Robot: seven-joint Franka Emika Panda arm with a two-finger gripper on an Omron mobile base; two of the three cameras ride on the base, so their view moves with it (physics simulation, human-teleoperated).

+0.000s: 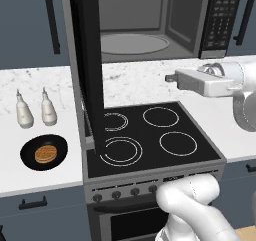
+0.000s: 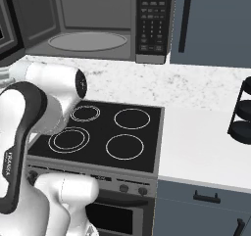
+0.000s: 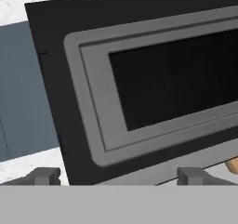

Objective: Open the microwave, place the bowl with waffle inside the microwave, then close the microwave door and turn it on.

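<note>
The microwave point(image 1: 150, 15) hangs above the stove with its grey cavity and glass turntable point(image 1: 132, 43) exposed; its keypad point(image 1: 220, 15) is on the right. The microwave door point(image 1: 90, 70) stands swung far out to the left, edge-on to the left base view. In the hand view its inner frame and black window point(image 3: 176, 79) lie straight ahead. My gripper point(image 1: 171, 78) hovers in front of the stove, to the right of the door and pointing at it. It is open point(image 3: 121, 176), with nothing between the fingers. The bowl with waffle point(image 1: 44, 153) rests on the counter left of the stove.
The black four-ring stove point(image 1: 150, 135) sits beyond the hand, with knobs along its front. Two white bottles point(image 1: 23, 112) stand on the counter behind the bowl. A black tiered rack point(image 2: 242, 112) is on the right counter point(image 2: 206, 142). Blue cabinets flank the microwave.
</note>
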